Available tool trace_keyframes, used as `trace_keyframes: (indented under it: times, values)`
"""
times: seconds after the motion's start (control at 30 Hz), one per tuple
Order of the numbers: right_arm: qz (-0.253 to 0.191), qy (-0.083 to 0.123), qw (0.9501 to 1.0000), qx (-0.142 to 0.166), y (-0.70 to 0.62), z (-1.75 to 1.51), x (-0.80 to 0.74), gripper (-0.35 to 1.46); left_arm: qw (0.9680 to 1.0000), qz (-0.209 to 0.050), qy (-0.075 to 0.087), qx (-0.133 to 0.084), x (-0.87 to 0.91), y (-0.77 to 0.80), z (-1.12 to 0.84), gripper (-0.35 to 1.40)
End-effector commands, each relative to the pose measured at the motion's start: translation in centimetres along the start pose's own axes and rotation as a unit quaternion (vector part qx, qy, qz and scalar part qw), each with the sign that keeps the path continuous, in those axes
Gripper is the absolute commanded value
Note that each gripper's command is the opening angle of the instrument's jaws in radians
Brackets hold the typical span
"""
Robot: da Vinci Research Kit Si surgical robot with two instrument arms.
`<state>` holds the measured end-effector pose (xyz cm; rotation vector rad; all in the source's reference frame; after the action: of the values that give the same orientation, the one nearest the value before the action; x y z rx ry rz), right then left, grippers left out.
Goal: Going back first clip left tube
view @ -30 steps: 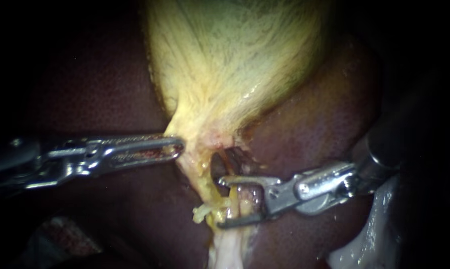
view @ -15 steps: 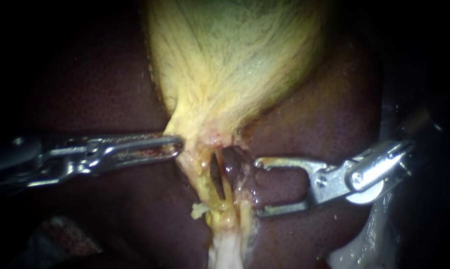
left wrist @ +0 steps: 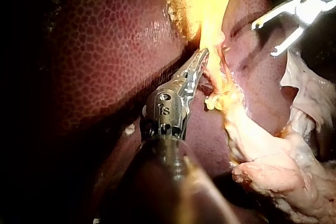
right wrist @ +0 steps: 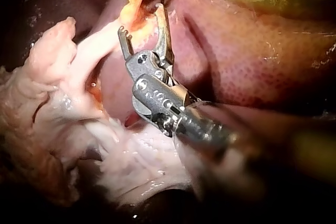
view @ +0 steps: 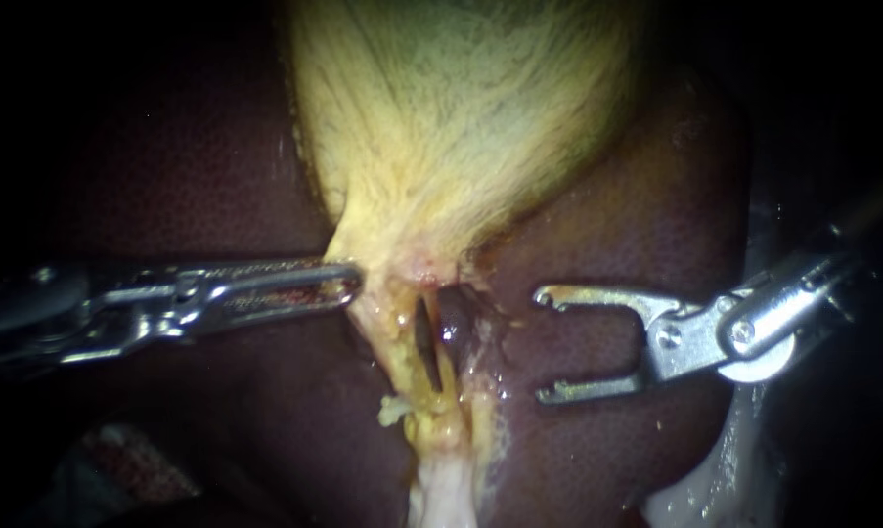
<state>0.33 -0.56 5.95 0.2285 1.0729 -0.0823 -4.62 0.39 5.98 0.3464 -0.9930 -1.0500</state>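
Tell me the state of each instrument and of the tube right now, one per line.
left instrument, jaws shut on the gallbladder at its narrow end
right instrument, jaws open, holding nothing
tube, held by neither instrument

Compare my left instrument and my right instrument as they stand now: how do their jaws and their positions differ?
The left instrument has its jaws shut on the gallbladder's yellow lower end; the right instrument's jaws stand wide open, holding nothing. The left instrument's tip meets tissue; the right instrument hangs over the liver, apart from the tubes. Both are slender metal tools ending in two jaws.
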Motion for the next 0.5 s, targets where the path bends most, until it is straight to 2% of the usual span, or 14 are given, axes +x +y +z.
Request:
trace_keyframes:
  times: [0.03,0.1,0.27,0.5]
  values:
    - [0.000,0.000,1.0000,0.000,0.00,0.01,0.00,0.60,1.0000,0.001,-0.001,-0.002,0.03,0.01,0.05,-0.06]
    - [0.000,0.000,1.0000,0.000,0.00,0.01,0.00,0.60,1.0000,0.002,-0.003,-0.005,0.08,0.04,0.17,-0.06]
    - [0.000,0.000,1.0000,0.000,0.00,0.01,-0.01,0.60,1.0000,0.006,0.005,-0.003,0.19,0.05,0.45,-0.06]
    - [0.000,0.000,1.0000,0.000,0.00,0.01,0.00,0.60,0.9999,0.007,0.010,0.000,0.24,0.02,0.56,-0.06]
